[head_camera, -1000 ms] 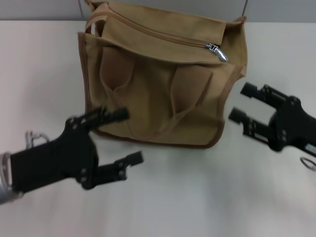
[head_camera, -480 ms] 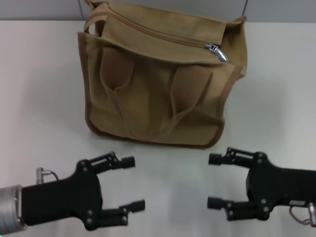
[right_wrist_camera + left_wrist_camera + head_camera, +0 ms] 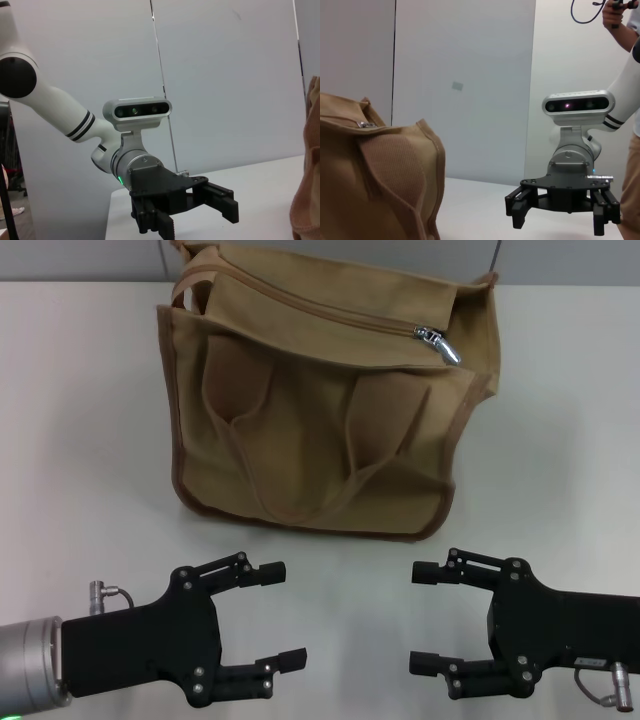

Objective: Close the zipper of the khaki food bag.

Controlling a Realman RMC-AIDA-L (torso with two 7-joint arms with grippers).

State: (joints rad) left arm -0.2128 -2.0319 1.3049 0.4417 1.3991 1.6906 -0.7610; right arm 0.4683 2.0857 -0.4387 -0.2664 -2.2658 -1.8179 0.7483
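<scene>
Nearest you, the left gripper [image 3: 276,615] hangs low over the white table [image 3: 80,440] with its fingers spread wide and nothing between them, and the right gripper [image 3: 424,618] mirrors it on the other side, just as open and just as empty; both sit well short of the bag's near edge. Beyond them the khaki food bag [image 3: 320,430] stands on the table with its front panel facing you, its two looped handles [image 3: 300,455] draped flat across the pocket. Expect soft canvas here: it looks light and floppy, so it will likely bunch and slide if you pull on it with one hand alone. The brown piping along the edge looks like the firmest place to pin or pinch the fabric. Farther back, the zipper [image 3: 330,315] runs across the upper part of the bag, and its silver slider [image 3: 438,342] with the dangling pull tab rests near the right end. That tab is small, metal and probably slippery, so take it squarely between the fingertips. Whether the teeth are already meshed along the line, you cannot tell from here.
</scene>
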